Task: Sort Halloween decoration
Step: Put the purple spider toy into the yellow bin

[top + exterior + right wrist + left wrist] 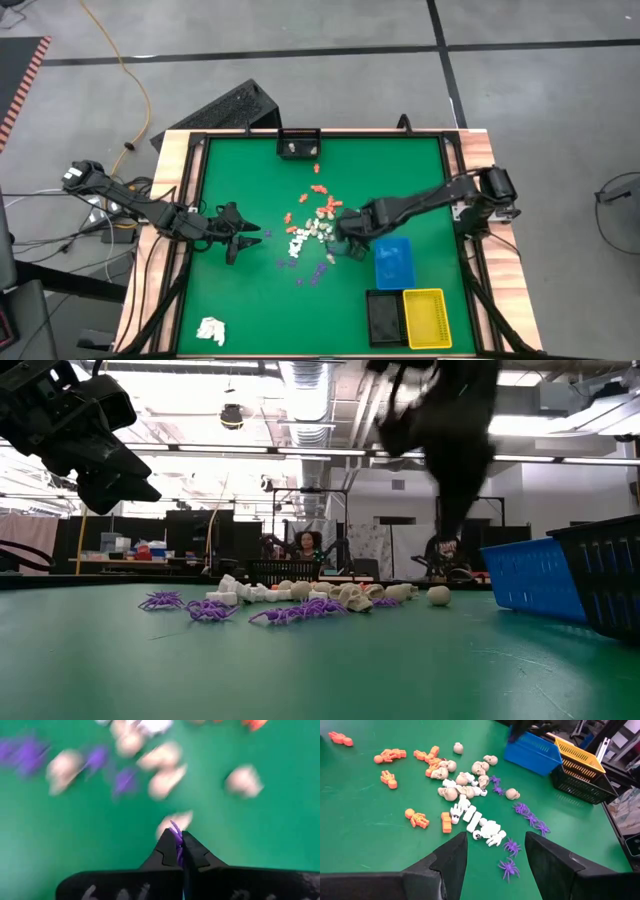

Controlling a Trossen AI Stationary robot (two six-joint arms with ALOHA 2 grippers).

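Note:
The Halloween decoration pieces (pixel 310 225) lie in a loose pile at the middle of the green table: orange skeletons, cream skulls, white bones and purple spiders (pixel 511 847). My right gripper (pixel 179 842) hangs above the pile's right side, near the blue tray (pixel 393 262), shut on one small purple piece (pixel 176 836). My left gripper (pixel 495 855) waits open, left of the pile and above the table, with nothing between its fingers. In the low view the pile (pixel 300 598) rests on the table. My right gripper pinches a small purple piece between its two fingertips; a bit of it (pixel 174 829) sticks out past their free ends. The fingers point down at the table from above. The piece is lifted clear of the table, above the cream skulls.
Three small trays stand at the near right: blue (pixel 393 262), yellow (pixel 424 316) and black (pixel 382 316). A white wad (pixel 210 330) lies at the near left corner. A small black box (pixel 298 145) sits at the far edge. A raised rim (pixel 195 200) frames the table.

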